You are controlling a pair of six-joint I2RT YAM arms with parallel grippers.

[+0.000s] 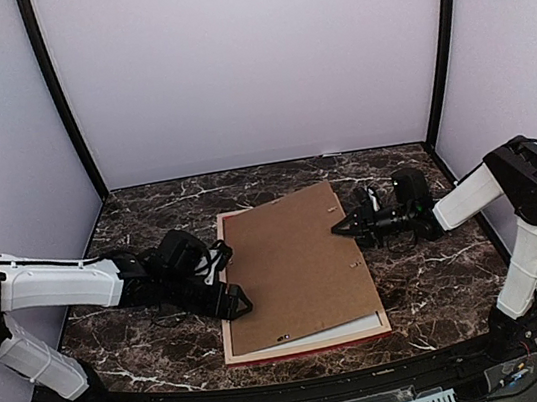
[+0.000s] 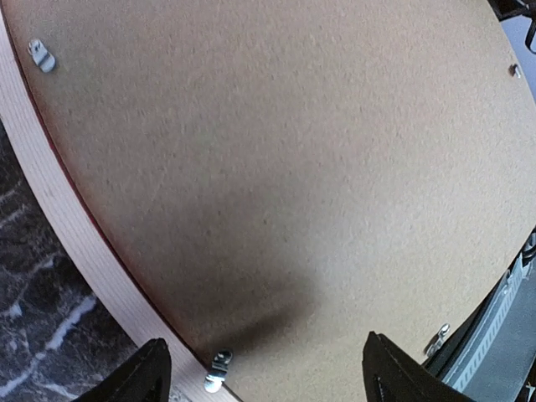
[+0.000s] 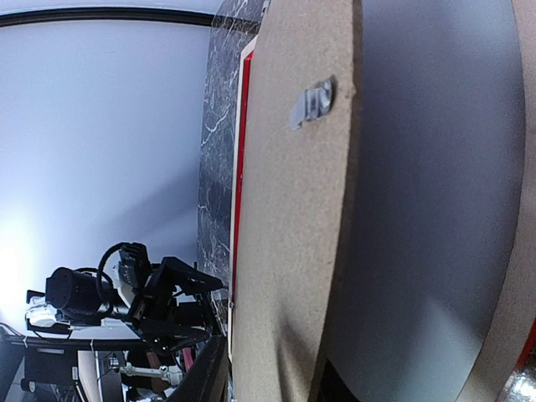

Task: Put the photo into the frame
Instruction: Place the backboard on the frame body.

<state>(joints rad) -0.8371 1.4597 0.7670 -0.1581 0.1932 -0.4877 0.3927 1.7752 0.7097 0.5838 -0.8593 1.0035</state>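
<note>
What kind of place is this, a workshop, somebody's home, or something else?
Probably a robot test booth: plain pale walls box in a dark marble-patterned table, and a left arm and right arm mounted at its near edge reach to a brown backing board.

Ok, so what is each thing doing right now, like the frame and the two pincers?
Frame: lying flat, pale back side up.
Backing board: sitting crooked over the frame, right edge raised.
White sheet: under the board, its near edge peeping out.
Left pincer: open, at the frame's left rail.
Right pincer: part open, at the board's right edge.
</note>
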